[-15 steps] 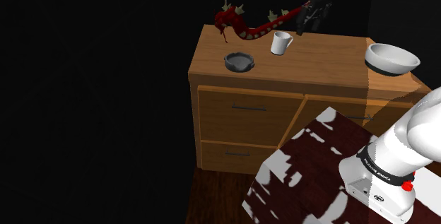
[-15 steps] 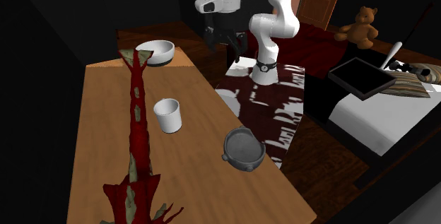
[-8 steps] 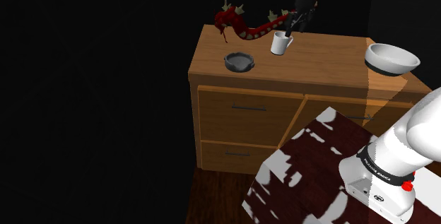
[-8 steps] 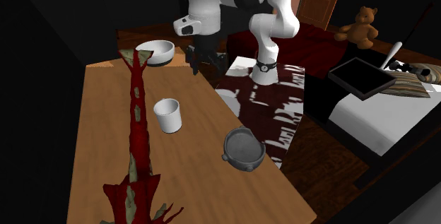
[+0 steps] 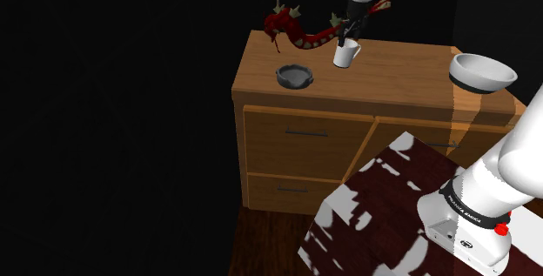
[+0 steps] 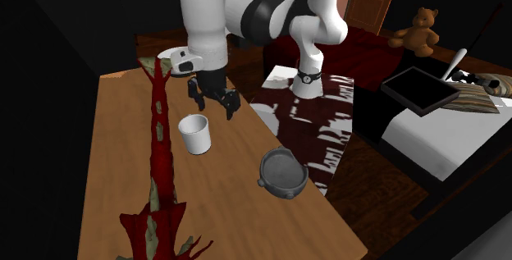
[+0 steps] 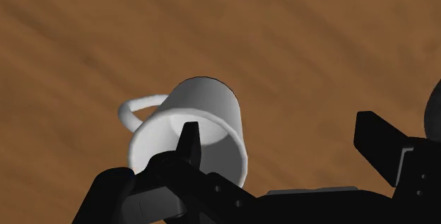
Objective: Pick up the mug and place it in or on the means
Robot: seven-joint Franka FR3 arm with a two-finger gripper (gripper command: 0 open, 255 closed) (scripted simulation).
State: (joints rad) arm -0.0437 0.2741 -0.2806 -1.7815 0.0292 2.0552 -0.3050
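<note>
Since the last frame the gripper (image 5: 350, 36) has moved off the back-right corner of the dresser (image 5: 392, 74) and come down over the mug (image 5: 345, 53). The arm now crosses in front of the white bowl (image 5: 481, 71). The mug (image 6: 194, 134) is unmoved: upright mid-top, just beside the red dragon toy (image 6: 160, 160) and well apart from the grey dish (image 6: 283, 173). Fingers are spread wide, nothing gripped. In the wrist view one finger (image 7: 189, 134) sits over the mug's (image 7: 212, 113) rim and the other is out over bare wood, so the mug is off-centre and its handle points away from the gap. The second exterior view puts the gripper (image 6: 213, 107) on the mug's bowl side, a little above the rim. In the shoulder view the two overlap, so I can't tell the clearance there.
</note>
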